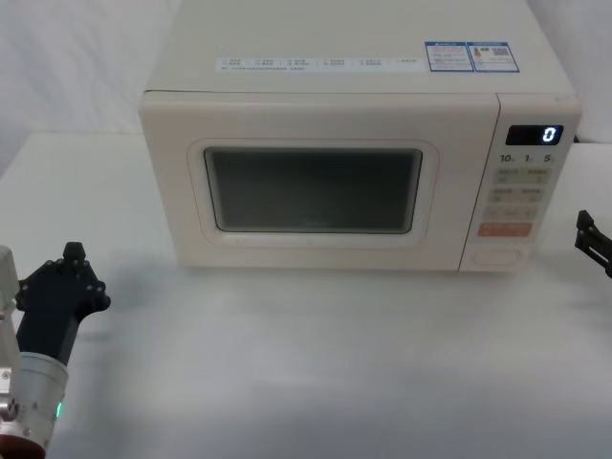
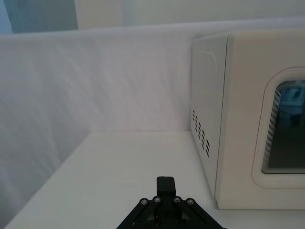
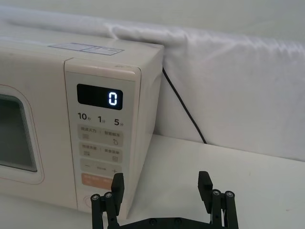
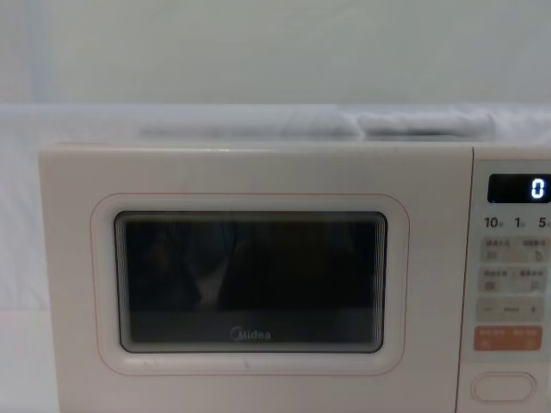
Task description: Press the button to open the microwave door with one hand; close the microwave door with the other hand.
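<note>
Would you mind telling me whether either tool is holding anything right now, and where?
Nothing is held. The right tool is open beside the microwave; the left tool touches nothing.

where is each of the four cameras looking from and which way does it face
Head: high, looking down at the cream-white microwave door, left gripper low left, right gripper at right edge.
Chest: low, facing the door and pill-shaped cream button square on.
Left wrist: left of the microwave, along its side.
Right wrist: facing the keypad; open fingers.
Head, chest and right wrist share the lit display.
</note>
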Motion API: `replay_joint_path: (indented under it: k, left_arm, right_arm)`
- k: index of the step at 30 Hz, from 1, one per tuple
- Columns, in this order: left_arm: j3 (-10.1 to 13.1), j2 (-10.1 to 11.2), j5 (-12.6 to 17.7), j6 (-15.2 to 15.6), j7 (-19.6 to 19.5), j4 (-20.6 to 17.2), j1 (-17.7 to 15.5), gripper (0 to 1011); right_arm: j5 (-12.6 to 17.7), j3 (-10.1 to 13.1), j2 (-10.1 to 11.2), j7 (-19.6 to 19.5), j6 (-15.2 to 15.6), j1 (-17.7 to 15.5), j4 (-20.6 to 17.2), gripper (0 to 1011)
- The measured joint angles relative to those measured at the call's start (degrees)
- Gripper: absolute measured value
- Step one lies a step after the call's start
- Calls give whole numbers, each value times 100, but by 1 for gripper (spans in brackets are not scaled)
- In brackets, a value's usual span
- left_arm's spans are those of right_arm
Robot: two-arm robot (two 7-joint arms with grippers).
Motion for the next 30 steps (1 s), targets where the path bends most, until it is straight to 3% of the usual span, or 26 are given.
replay_joint_path:
  k: [8,18,26,30]
  left_arm:
    - [-50,-147,-130,124,-210,3,-97,0]
    - [-14,-202,170,177,-291,137,-202,0]
    - [-15,-202,151,175,-292,135,-200,0]
    - [-17,-200,137,171,-293,127,-198,91]
  right_arm:
    - [0,0,0,0,0,0,0,1002]
    - [0,0,0,0,0,0,0,1002]
    - [0,0,0,0,0,0,0,1002]
    - [0,0,0,0,0,0,0,1002]
